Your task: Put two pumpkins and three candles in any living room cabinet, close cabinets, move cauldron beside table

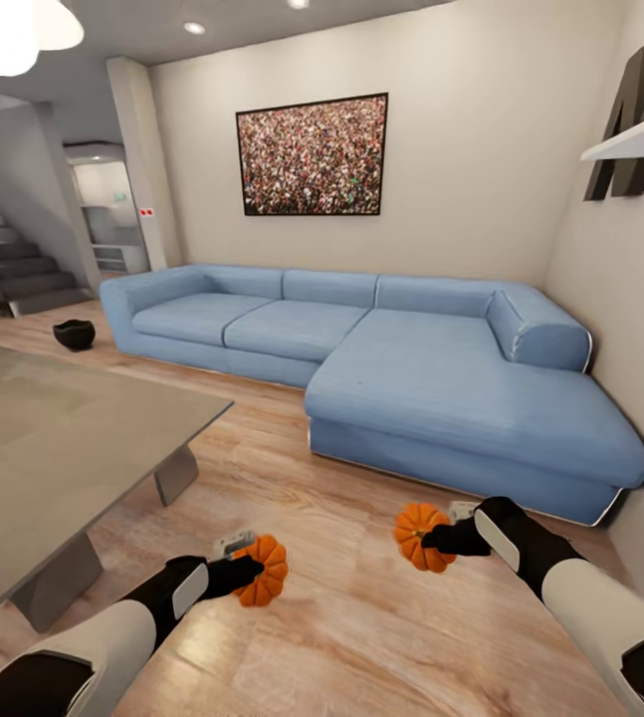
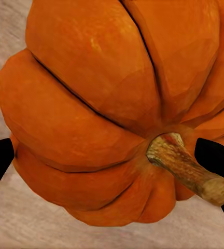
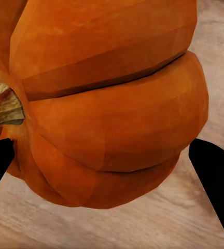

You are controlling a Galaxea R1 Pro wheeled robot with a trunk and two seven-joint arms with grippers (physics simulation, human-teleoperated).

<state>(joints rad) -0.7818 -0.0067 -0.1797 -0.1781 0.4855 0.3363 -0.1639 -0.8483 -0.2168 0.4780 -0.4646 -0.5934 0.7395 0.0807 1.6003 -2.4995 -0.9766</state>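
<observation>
Currently, the left gripper is clamped on one pumpkin at 7 o'clock and the right gripper on the other pumpkin at 5 o'clock, both above the wood floor, with the table at 9 o'clock, the cauldron at 10 o'clock and the blue sofa ahead.

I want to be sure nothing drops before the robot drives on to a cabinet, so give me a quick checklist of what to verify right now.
1. Left end effector shut on the left pumpkin: ok.
2. Right end effector shut on the right pumpkin: ok.
3. Both pumpkins held off the wood floor: ok, judged from the head view.
4. Left arm away from the coffee table: ok.
5. Cabinet located: cannot tell.
6. Cauldron beside the coffee table: not ok, it sits apart near the sofa end.
</observation>
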